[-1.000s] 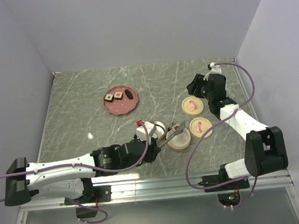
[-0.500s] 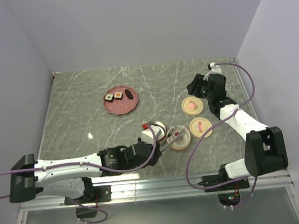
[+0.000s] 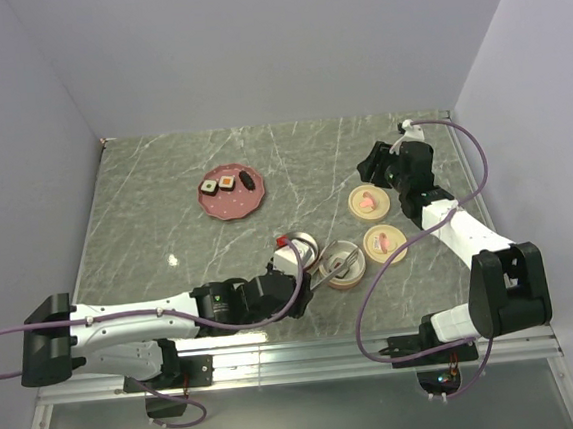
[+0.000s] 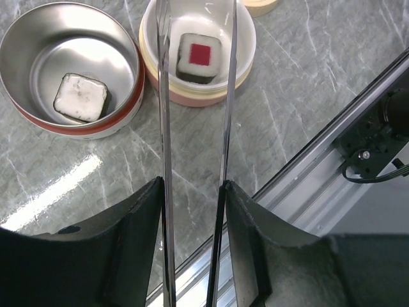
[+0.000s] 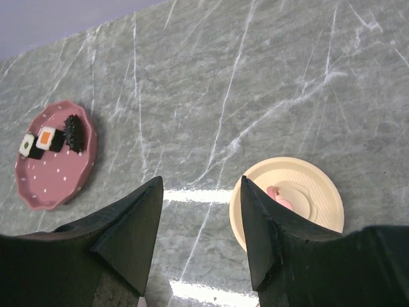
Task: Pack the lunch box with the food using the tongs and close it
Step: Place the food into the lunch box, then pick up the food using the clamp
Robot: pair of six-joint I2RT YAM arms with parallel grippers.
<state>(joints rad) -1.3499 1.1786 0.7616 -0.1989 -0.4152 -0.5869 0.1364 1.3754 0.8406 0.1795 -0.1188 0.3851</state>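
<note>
Your left fingers (image 4: 137, 236) grip the tongs (image 4: 164, 128); ahead, sushi (image 4: 199, 56) sits loose between their tips; your right fingers (image 5: 131, 236) gape empty.

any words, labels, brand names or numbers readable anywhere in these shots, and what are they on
None: no readable text, number or logo shows in any view.
cream lids: a pink shape on top, and on the nearer one a small label too tiny to read.
pink plate: white dots only.
tongs, steel tin, cream bowl: no marking visible.
</note>
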